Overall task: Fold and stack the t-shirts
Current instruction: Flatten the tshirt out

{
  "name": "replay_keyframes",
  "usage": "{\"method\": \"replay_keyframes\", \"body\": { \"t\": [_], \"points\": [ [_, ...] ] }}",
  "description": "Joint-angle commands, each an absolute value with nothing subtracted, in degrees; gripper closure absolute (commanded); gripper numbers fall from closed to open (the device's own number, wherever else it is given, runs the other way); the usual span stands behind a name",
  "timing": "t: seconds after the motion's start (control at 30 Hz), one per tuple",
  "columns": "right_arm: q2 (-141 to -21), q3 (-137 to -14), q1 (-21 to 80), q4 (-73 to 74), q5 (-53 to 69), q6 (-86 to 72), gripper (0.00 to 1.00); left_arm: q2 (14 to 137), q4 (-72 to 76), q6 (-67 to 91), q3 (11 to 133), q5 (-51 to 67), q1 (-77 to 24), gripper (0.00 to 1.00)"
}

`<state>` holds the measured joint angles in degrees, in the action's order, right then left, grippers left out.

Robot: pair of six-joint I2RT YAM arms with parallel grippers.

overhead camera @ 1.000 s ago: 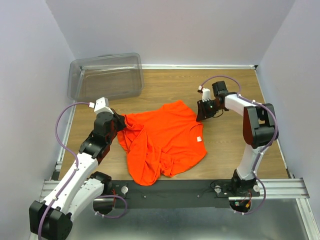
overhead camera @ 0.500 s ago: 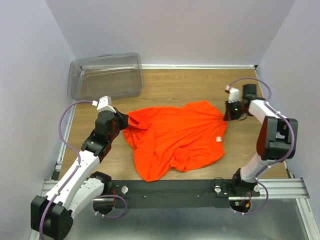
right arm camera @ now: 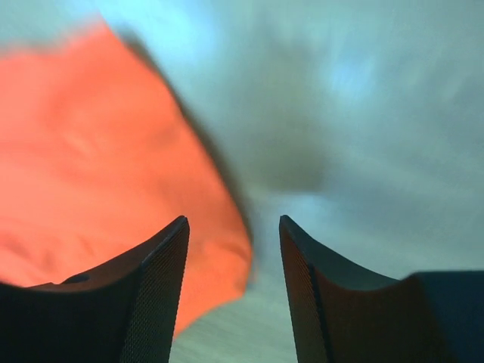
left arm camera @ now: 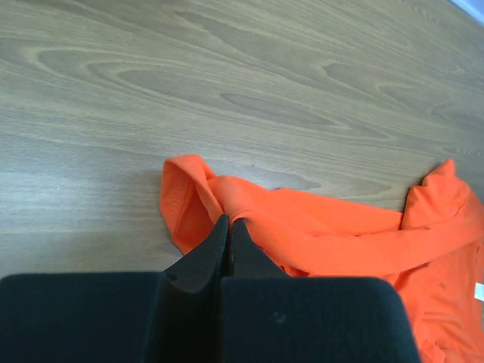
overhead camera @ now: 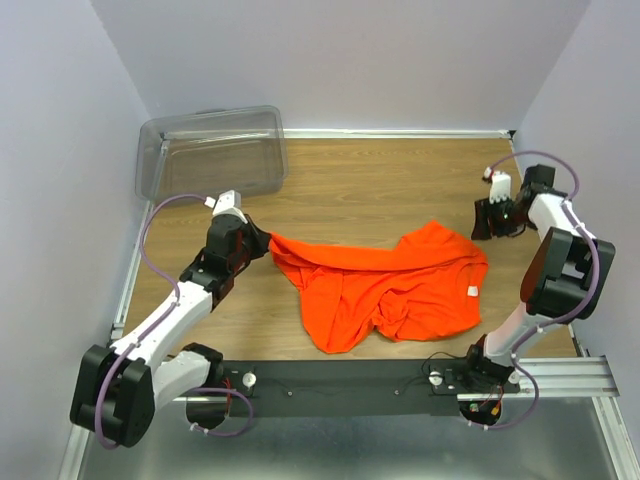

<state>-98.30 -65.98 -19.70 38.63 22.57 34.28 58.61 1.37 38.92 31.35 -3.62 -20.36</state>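
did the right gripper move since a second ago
Yes. The right gripper has swung rightward, away from the clear bin and close to the right wall, and now stands off the orange t-shirt.

You are seeing no readable text anywhere; the small white tag on the t-shirt is showing nothing legible.

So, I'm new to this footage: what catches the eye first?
A bright orange t-shirt lies crumpled across the middle of the table. The left pincer pinches its left end, while the right pincer hangs open beyond its right end. A clear bin sits far left.
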Motion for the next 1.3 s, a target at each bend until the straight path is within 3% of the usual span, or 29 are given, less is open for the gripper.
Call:
{"method": "replay_keyframes", "body": {
  "t": [0.0,0.07,0.2,0.5,0.6,0.63,0.73,0.93,1.0,1.07,1.27],
  "points": [
    [-102.73,-75.57,-19.60,40.51,36.97,30.68,0.41,61.34,4.48,37.36,32.26,1.30,-20.13,1.00],
    [-109.49,-82.24,-18.38,43.23,43.40,27.69,0.41,62.14,4.66,37.27,31.99,2.37,-20.13,1.00],
    [-120.30,-89.99,-12.84,45.44,44.13,22.86,0.41,61.44,5.36,37.79,29.62,4.13,-20.13,1.00],
    [-125.86,-92.73,-7.30,45.53,38.85,20.56,0.42,58.62,6.24,38.85,25.75,5.53,-20.13,1.00],
    [-124.81,-91.23,-6.68,46.23,40.42,21.27,0.50,58.36,6.50,39.11,25.31,5.71,-20.13,1.00],
    [-123.93,-90.53,-6.51,47.27,41.73,21.88,0.59,58.01,6.50,39.11,25.31,5.80,-20.13,1.00],
    [-121.83,-90.09,-6.33,49.82,42.28,23.55,0.72,57.39,6.42,39.11,25.49,5.71,-20.13,1.00],
    [-117.43,-88.68,-6.24,50.54,38.76,25.22,0.74,57.30,5.98,38.67,26.45,5.62,-20.13,1.00],
    [-116.37,-88.07,-6.24,50.62,38.93,25.31,0.81,57.22,5.89,38.58,26.72,5.63,-20.13,1.00],
    [-115.06,-87.89,-6.24,51.06,40.51,25.75,0.98,57.13,5.80,38.67,26.81,5.54,-20.13,1.00],
    [-107.33,-87.28,-5.98,59.48,50.60,35.74,0.99,55.99,4.05,37.79,28.47,4.57,-20.13,1.00]
  ]
}}
